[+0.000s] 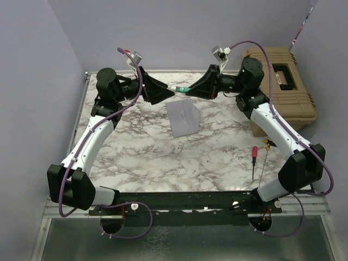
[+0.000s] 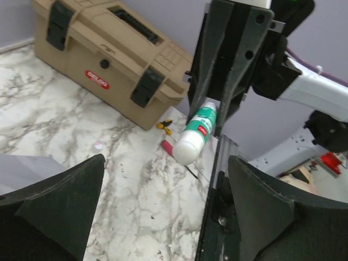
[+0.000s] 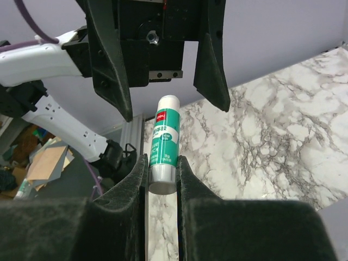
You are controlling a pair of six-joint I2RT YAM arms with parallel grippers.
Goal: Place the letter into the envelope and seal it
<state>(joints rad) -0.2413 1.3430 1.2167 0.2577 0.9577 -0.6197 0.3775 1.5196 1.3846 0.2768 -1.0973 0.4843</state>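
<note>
Over on the left, the left arm reaches across the marble desk toward the far middle, and its end effector stands wide, both fingers well apart and gripping nothing. Just beyond its tips hangs a green and white glue stick, white cap pointing at the left end effector. Beneath that meeting point the grey-lavender envelope lies flat on the desk near the centre, touched by neither arm. The right end effector is closed narrow around the glue stick's lower end, carrying it above the desk. Further right a red-handled screwdriver lies beside the right arm, and a tan toolbox sits at the far right edge
</note>
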